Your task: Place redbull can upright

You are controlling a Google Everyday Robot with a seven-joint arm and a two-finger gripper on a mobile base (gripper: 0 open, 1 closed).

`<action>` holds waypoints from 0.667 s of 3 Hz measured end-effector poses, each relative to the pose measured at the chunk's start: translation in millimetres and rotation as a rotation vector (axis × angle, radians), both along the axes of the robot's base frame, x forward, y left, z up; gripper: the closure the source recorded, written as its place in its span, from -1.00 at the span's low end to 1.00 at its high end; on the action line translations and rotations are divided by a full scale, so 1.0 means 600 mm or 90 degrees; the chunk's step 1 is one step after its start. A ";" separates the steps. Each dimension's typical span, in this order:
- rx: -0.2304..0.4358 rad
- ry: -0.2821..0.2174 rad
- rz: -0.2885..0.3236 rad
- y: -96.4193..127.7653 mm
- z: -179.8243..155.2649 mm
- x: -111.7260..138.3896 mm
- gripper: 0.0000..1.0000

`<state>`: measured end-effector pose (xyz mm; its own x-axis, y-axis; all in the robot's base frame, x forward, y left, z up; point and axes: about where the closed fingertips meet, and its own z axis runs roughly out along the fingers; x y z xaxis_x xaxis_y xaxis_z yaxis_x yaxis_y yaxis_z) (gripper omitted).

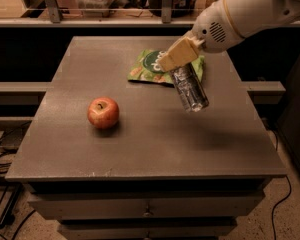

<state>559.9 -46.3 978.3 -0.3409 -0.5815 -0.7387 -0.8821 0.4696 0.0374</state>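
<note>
Redbull can (191,90) step: held aloft, not yet upright.
Table (140,154): the can hangs tilted over its right half.
Gripper (176,64): over the far right, fingers pinching the can's upper end.
Next move: likely swing it vertical, lower, then release.

1. One redbull can (191,90), tilted and up off the table.
2. One gripper (176,59), hanging around 1 o'clock over the tabletop, clamped on that can's upper end.
3. One red apple (103,112), sitting out toward 9 o'clock.
4. One green snack bag (149,67), roughly 12 o'clock.
5. One table (140,159) under the lot.
</note>
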 end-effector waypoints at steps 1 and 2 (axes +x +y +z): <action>-0.042 -0.028 0.027 0.014 0.003 -0.019 1.00; -0.098 -0.103 0.101 0.032 0.003 -0.047 1.00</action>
